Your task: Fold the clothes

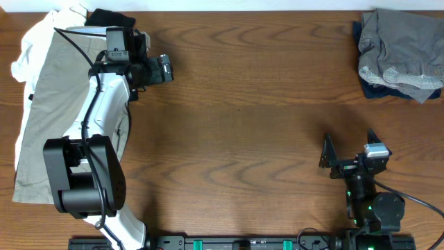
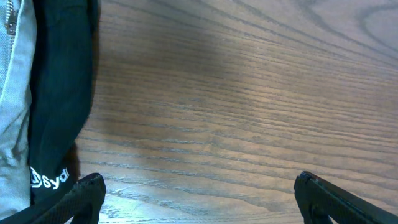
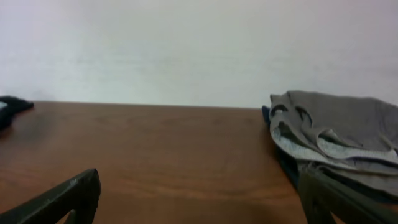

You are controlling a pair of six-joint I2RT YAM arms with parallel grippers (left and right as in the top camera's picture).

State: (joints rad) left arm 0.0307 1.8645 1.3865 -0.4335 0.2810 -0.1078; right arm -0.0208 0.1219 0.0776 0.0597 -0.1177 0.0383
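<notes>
While poised over bare table (image 1: 243, 104), judged to be at the pick-up stage of folding the clothes: nothing gripped, no fold begun.

Found left claw (image 1: 165, 68) with fingers wide apart and empty, at the far left, just beside the black piece (image 1: 111, 17). Found right claw (image 1: 349, 144) likewise spread and empty, high at the near right, well apart from any garment.

Located khaki-beige shorts (image 1: 48, 111) spread along the left edge under the left arm, with a white piece (image 1: 31, 48) bunched at their far end. Located grey shorts (image 1: 399, 52) heaped in the far right corner, on top of a navy piece (image 1: 378, 89), rumpled rather than squared.

Judged next move to call for one claw descending onto a single garment's edge and drawing it to the open middle for flattening.

Recorded white lettering (image 2: 48, 179) on the black piece in the left wrist view; only partly shown, not readable with confidence. No other marking seen.
</notes>
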